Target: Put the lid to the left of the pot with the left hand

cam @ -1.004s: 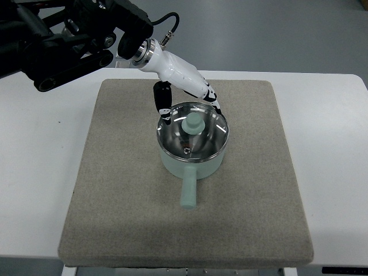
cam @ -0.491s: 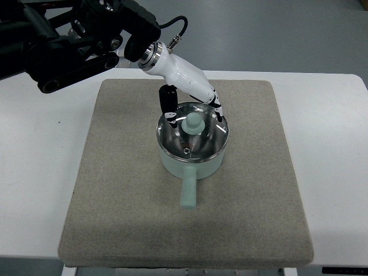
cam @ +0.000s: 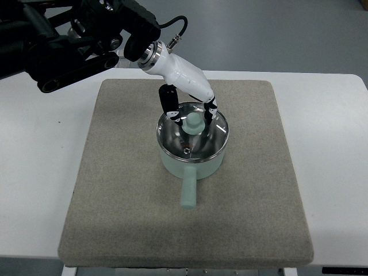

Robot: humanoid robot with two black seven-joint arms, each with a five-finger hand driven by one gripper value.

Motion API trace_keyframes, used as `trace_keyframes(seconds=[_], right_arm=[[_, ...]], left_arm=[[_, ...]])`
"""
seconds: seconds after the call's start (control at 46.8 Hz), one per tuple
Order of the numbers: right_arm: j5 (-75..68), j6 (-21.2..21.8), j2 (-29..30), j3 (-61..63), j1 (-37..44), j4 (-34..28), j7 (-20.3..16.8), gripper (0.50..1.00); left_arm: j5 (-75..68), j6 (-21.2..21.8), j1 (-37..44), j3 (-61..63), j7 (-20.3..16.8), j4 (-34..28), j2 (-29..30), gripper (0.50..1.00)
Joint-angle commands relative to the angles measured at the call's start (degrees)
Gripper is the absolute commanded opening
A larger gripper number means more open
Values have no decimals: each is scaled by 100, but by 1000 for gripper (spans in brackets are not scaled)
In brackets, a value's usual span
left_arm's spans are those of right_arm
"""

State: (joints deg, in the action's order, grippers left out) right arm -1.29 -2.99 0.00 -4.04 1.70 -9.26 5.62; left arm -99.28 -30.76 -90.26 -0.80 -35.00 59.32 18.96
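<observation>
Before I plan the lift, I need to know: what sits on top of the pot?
A glass lid with a mint knob covers the pot. The left hand straddles the knob. Reflections hide the pot's inside, so contents cannot be told.

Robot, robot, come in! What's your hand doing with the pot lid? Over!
Left hand over the lid, fingers straddling the knob, grip not confirmed. Lid on the pot. Mat left of pot free. Right arm not in view.

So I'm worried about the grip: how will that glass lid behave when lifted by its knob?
The lid looks rigid and see-through, probably glass, so likely fragile if dropped. Its knob is small and rounded, so it may slip or swing between the left hand fingers. A metal-looking rim suggests some weight for its size.
</observation>
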Motion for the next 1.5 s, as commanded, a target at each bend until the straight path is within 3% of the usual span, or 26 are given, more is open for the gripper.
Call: trace_keyframes(seconds=[0.0, 0.214, 0.299, 0.385, 0.577, 1.474], right_arm=[[-3, 1, 0, 0, -3, 3, 1, 924], [-3, -8, 0, 0, -3, 3, 1, 921], [-3, 1, 0, 0, -3, 3, 1, 924], [-3, 1, 0, 0, -3, 3, 1, 923], [-3, 1, 0, 0, -3, -5, 1, 924], [-3, 1, 0, 0, 6, 3, 1, 921]], left_arm=[[-4, 0, 8, 19, 0, 0, 2, 752], [-21, -17, 17, 54, 0, 9, -7, 741], [-39, -17, 8, 54, 0, 0, -7, 656], [-39, -17, 8, 54, 0, 0, -7, 628], [-144, -17, 8, 54, 0, -8, -7, 501], [-320, -26, -88, 10, 0, -44, -7, 500]])
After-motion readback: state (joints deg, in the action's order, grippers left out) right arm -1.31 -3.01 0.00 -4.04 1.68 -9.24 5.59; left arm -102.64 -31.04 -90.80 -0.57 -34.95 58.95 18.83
